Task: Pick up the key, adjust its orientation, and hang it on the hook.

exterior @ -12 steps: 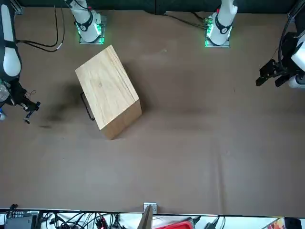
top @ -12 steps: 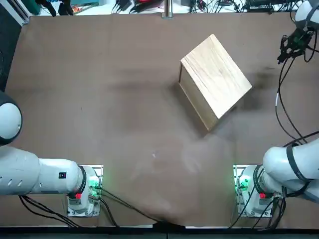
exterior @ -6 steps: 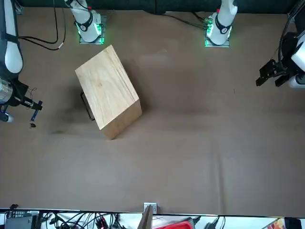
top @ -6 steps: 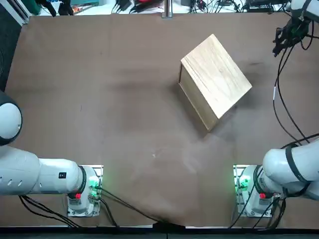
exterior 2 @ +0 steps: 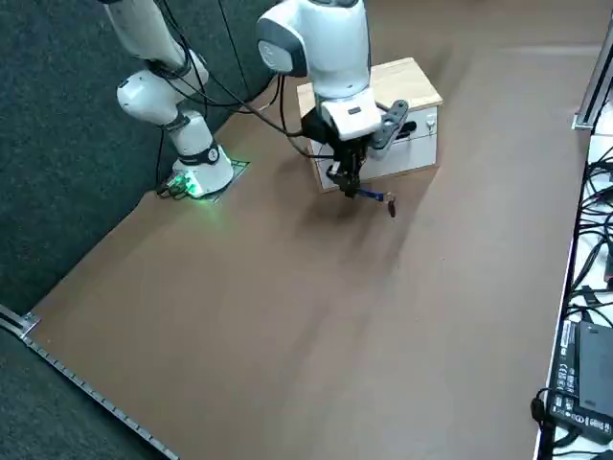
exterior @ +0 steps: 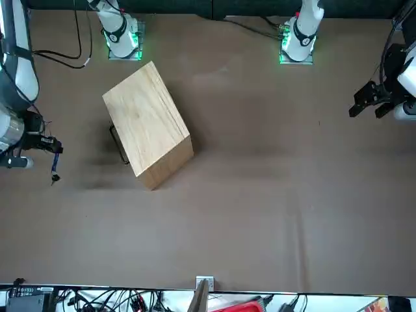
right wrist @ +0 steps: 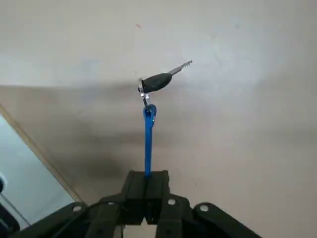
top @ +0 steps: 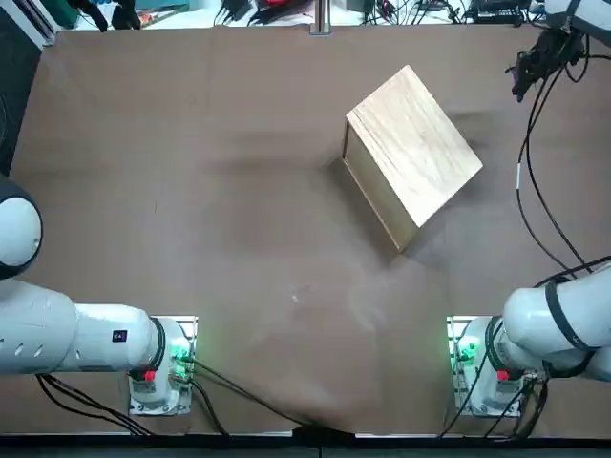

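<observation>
Worktop (top: 239, 286), read left to right. Wooden box (top: 415, 143): stands right of the worktop's middle, nearer the far edge than the near one, turned askew to the edges. Top is plain pale wood; the side facing the right gripper is white, with a dark handle (exterior: 119, 144) and a small round knob (exterior 2: 431, 120).

Right arm's base (top: 474, 363): at the near edge, green light showing.

Right gripper (right wrist: 147, 176): above the worktop toward its far right corner, to the right of the box and apart from it. Fingers closed, clamped on a blue strap (right wrist: 148, 144) that extends out past the tips. A metal ring (right wrist: 144, 94) joins the strap's outer end to the key (right wrist: 158, 82). Key: dark head, toothed metal blade, angled to the strap; held off the worktop, itself untouched by the fingers.

Dark cables (top: 528, 162): loop down near the right edge, between gripper and base.
</observation>
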Motion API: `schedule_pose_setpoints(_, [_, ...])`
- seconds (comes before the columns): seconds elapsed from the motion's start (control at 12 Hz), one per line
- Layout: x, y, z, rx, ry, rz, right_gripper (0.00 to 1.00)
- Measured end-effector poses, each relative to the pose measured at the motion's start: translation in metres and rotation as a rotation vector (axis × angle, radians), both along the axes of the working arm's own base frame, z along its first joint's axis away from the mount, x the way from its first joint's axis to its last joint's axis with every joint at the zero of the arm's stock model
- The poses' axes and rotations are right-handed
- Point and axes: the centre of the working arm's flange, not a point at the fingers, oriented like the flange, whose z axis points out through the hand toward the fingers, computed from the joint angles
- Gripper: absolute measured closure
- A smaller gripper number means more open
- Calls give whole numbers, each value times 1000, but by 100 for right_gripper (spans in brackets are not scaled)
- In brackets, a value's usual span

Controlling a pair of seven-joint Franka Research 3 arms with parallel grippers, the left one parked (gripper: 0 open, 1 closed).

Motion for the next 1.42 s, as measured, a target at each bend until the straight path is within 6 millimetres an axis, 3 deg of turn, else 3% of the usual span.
schedule_pose_setpoints(0.5, [30, 34, -7, 20, -24, 314, 97])
schedule_pose_setpoints(1.08, [60, 77, -34, 50, -26, 641, 97])
schedule_pose_setpoints(1.42, [65, 119, -48, 60, -19, 764, 97])
